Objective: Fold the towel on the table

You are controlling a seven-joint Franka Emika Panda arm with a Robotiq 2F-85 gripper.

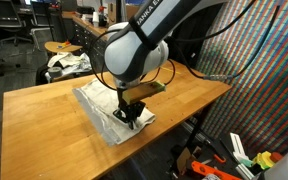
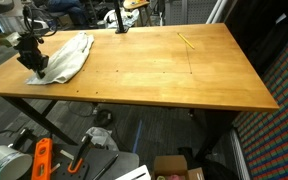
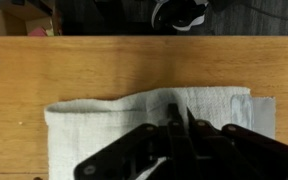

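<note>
Where the gripper [image 1: 132,113] sat low in an exterior view, its jaws were clenched on the edge of the towel [image 1: 96,100]. In an exterior view the towel lay nearly flat near a long edge of the table [image 2: 164,70]. In the wrist view the pinch looked thin; lifting slowly and straight seemed wise.

You have wide free room over the table [image 2: 174,80] beside the towel [image 2: 72,55]. Only a thin yellow stick [image 2: 187,41] lies near its far edge.

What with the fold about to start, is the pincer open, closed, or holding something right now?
Pincer: closed, pinching the towel.
</note>
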